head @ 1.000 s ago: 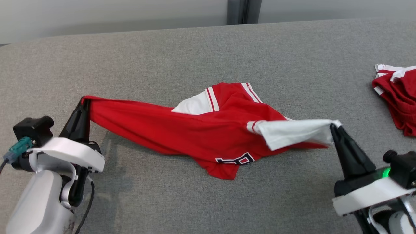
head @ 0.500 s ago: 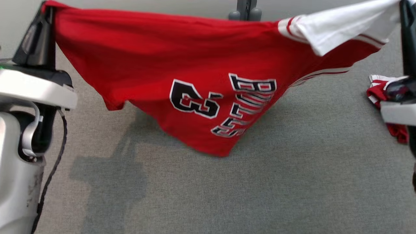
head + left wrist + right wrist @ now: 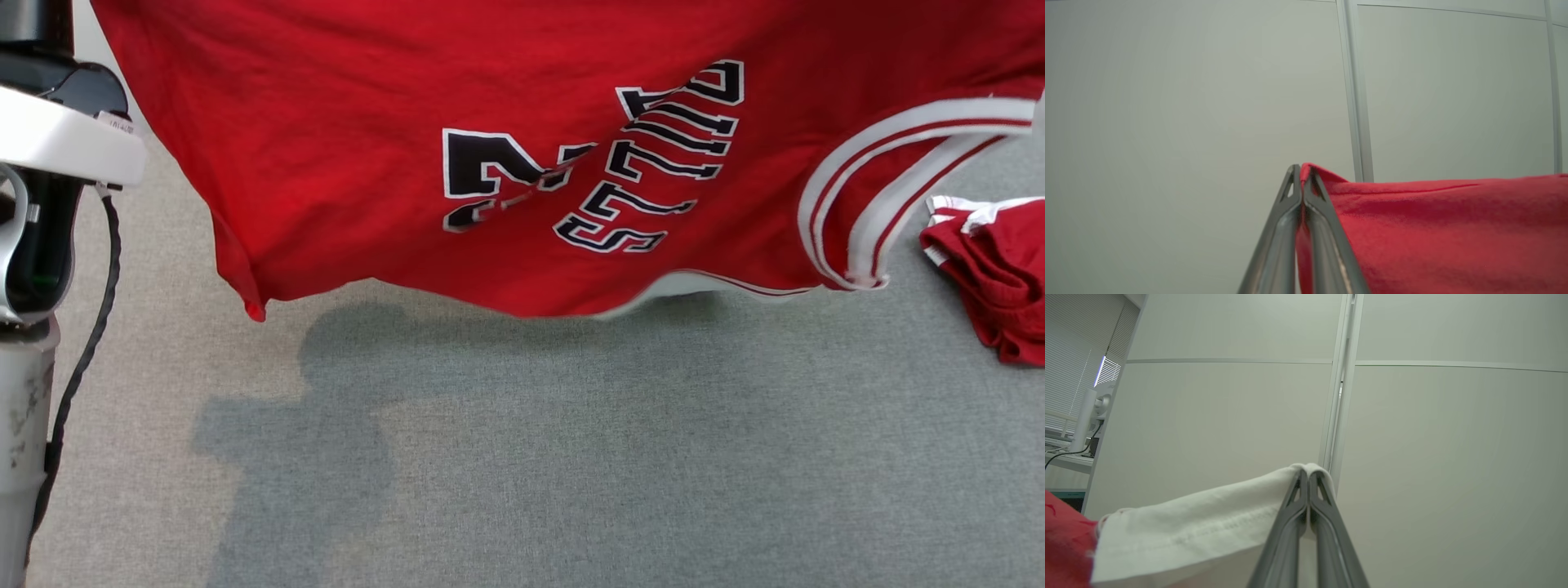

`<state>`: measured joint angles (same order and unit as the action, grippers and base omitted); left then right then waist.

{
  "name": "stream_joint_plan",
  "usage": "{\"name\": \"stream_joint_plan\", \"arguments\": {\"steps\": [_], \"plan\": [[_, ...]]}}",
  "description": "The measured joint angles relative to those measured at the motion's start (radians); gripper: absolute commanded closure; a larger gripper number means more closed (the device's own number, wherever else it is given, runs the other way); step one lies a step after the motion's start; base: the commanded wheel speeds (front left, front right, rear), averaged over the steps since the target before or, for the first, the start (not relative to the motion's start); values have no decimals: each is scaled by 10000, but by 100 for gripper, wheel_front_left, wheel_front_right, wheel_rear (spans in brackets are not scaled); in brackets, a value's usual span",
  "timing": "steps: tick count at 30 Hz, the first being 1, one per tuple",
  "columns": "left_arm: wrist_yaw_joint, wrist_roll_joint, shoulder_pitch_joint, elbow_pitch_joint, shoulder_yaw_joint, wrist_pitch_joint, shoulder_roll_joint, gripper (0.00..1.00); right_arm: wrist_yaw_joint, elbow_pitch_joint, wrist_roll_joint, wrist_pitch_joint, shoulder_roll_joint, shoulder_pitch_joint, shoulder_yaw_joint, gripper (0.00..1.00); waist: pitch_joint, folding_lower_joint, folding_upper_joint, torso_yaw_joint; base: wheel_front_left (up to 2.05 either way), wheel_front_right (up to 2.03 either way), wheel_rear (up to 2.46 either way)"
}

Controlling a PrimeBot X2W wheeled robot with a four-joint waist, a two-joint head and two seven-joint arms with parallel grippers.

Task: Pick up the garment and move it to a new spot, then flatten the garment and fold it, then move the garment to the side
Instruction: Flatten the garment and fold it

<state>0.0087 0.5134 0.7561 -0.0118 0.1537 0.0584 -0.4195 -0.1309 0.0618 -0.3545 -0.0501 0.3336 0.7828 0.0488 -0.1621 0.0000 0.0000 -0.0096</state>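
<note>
The garment (image 3: 343, 147) is a red jersey with black-and-white lettering and white-striped trim, hanging in the air across the top of the head view above the grey surface (image 3: 571, 457). In the left wrist view my left gripper (image 3: 1301, 173) is shut on a red corner of the garment (image 3: 1433, 228). In the right wrist view my right gripper (image 3: 1308, 473) is shut on a white edge of the garment (image 3: 1200, 522). Both pairs of fingers point up toward a pale wall. Part of my left wrist (image 3: 57, 122) shows at the head view's left edge.
Another crumpled red-and-white garment (image 3: 992, 269) lies on the grey surface at the right edge. The hanging jersey's shadow (image 3: 326, 425) falls on the surface beneath it. A black cable (image 3: 86, 343) runs down my left arm.
Both grippers have lifted the garment off the surface and raised it high; it now hangs spread between them, closer to the camera. The head view has shifted as well.
</note>
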Motion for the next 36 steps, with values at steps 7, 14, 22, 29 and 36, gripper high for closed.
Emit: {"name": "stream_joint_plan", "arguments": {"steps": [7, 14, 22, 29, 36], "plan": [[-272, 173, 944, 955, 117, -35, 146, 100, 2, -1193, -362, -167, 138, 1312, 583, 100, -550, 0, 0, 10, 0, 0, 0], [-796, 190, 3396, 3580, 412, -796, 585, 100, 2, -3802, -652, -1179, 21, 4164, 1854, 100, -1534, 1, 0, -43, 0, 0, 0], [-1133, 111, 6092, 6521, 736, -1898, 1254, 100, 2, -6683, -1129, -1994, -788, 7043, 2424, 100, -2249, 0, 0, -123, 0, 0, 0], [-1308, 548, 7085, 8939, 748, -2418, 1699, 100, 2, -8851, -1530, -2109, -1570, 7800, 2706, 100, -2527, 0, 0, -122, 0, 0, 0], [-1354, 1471, 6409, 11079, 727, -2255, 1996, 100, 2, -10711, -2088, -2115, -2138, 6703, 3290, 100, -2804, 0, 0, -186, 0, 0, 0]]}}
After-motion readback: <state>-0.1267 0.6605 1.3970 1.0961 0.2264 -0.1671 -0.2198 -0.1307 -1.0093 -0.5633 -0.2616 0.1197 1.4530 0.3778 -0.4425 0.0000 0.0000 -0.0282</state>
